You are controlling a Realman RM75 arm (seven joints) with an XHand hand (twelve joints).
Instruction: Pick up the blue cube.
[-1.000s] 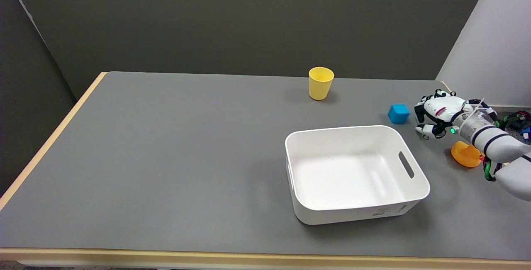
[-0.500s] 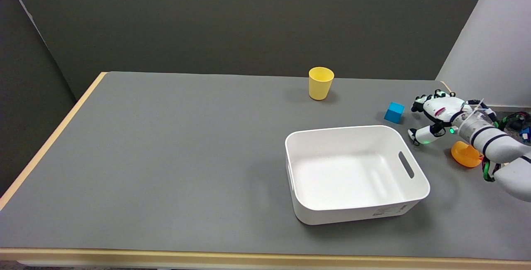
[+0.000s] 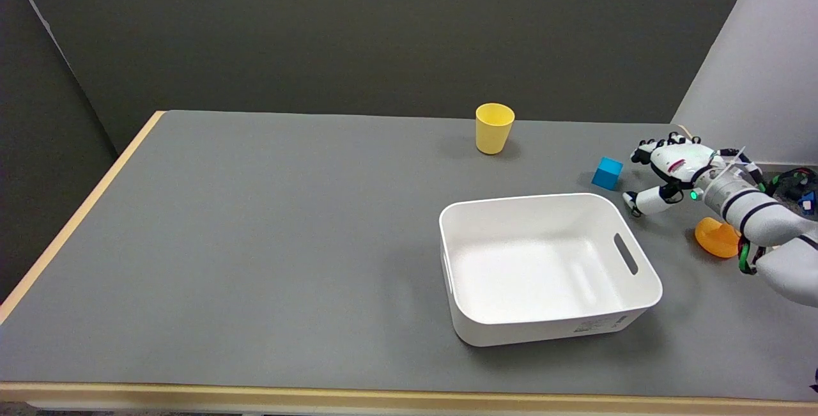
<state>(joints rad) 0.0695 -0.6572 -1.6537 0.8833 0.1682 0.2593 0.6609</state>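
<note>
Grey tabletop (image 3: 255, 243) with a pale wooden edge. Yellow cup (image 3: 494, 128), upright, near the far edge. White rectangular bin (image 3: 547, 266) with a slotted handle, right of centre. Orange object (image 3: 717, 238), partly hidden, beside the bin's right.

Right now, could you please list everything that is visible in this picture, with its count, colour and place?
table: one, grey top with a light wood edge, fills most of the view
bin: one, white, with a handle slot, on the table right of centre, nothing visible inside
cup: one, yellow, upright, near the far edge of the table
blue cube: one, blue, on the table beyond the bin's far right corner
orange object: one, orange, at the table's right end, partly hidden by the arm
right hand: one, black and white, just right of the blue cube, fingers spread, holding nothing
</note>
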